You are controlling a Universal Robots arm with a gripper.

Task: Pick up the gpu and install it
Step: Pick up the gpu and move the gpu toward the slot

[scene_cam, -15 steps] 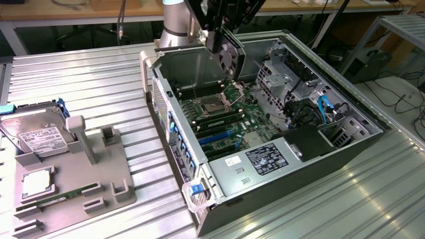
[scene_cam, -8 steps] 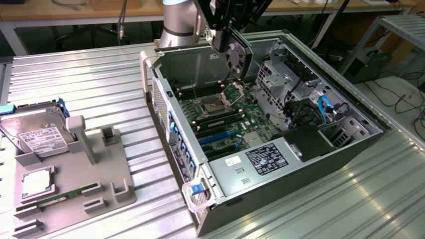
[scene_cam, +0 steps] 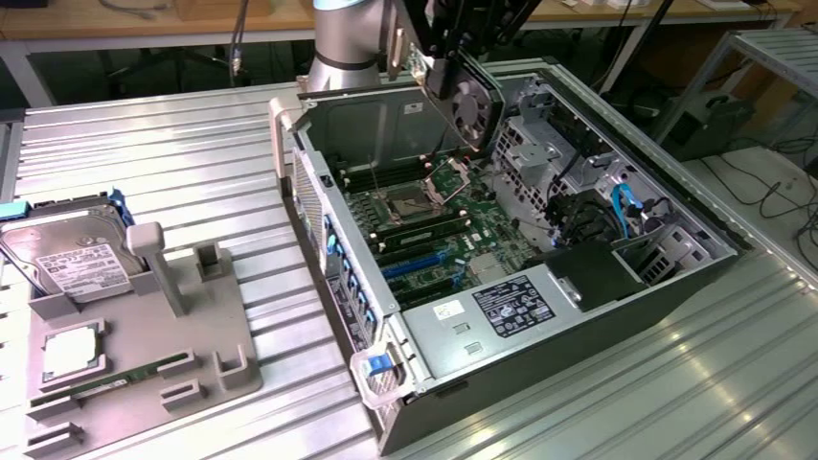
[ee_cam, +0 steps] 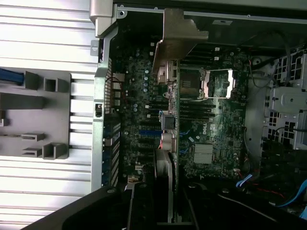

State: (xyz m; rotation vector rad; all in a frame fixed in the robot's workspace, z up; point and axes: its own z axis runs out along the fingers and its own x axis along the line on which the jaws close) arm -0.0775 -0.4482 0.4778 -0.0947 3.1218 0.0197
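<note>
The tool point(scene_cam: 450, 79) is clamped on the gpu point(scene_cam: 474, 107), holding the card on edge in the air above the open computer case point(scene_cam: 665, 278), black fan shroud showing. From the wrist, the card hangs edge-on over the motherboard point(ee_cam: 211, 120) inside the case, silver bracket point(ee_cam: 178, 33) at one end. It looks clear of the board, though that's hard to judge. Outside the case, a hard drive point(scene_cam: 71, 254) lies on the desk point(scene_cam: 192, 144).

On your bench point(scene_cam: 153, 144) the computer case point(scene_cam: 550, 383) lies at the exterior view's right, the holder point(scene_cam: 192, 331) bearing the hard drive point(scene_cam: 71, 259) at its left, and the gpu point(scene_cam: 476, 103) hangs in the claw point(scene_cam: 450, 77) above the motherboard point(scene_cam: 447, 216).
</note>
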